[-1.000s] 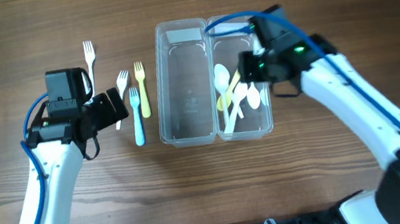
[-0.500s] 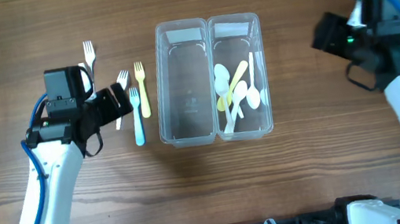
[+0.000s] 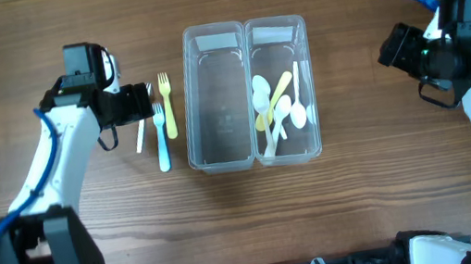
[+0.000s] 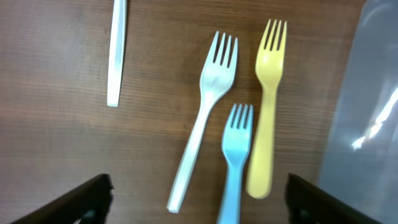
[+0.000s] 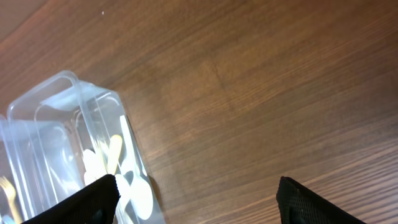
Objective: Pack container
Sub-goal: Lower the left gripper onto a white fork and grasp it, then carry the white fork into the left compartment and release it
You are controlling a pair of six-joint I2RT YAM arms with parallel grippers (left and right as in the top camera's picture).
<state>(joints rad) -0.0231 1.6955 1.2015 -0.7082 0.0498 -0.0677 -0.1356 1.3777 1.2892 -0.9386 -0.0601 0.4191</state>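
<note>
Your left tool (image 4: pixel 199 186) hangs wide open low over the counter (image 3: pixel 368 206), with nothing between its fingers (image 4: pixel 84 199). Its wrist camera gives you three forks lying flat just left of the container (image 3: pixel 241 26), all with tines pointing far: a white fork (image 4: pixel 205 115), a yellow fork (image 4: pixel 266 106) and a blue fork (image 4: pixel 235 146). The yellow one lies nearest the clear wall. The blue one sits just beside its handle, and you cannot tell whether they touch. The white one slants away to the left. That same view also catches a white handle (image 4: pixel 116 53) to the far left, apart from the three; from overhead it is hidden under the arm, and the tool there covers part of the white fork too.

Only the overhead view shows you the container whole: two compartments side by side at the middle of the counter, with the spoons (image 3: pixel 274 107), white and one yellow, piled in the right compartment.

Your right tool (image 5: pixel 198 186) is well off to the right of the container. Its wrist camera shows its fingers (image 5: pixel 93 199) spread wide over bare wood, gripping nothing. The container sits at the left edge of that frame, and the spoons are visible through its wall.
</note>
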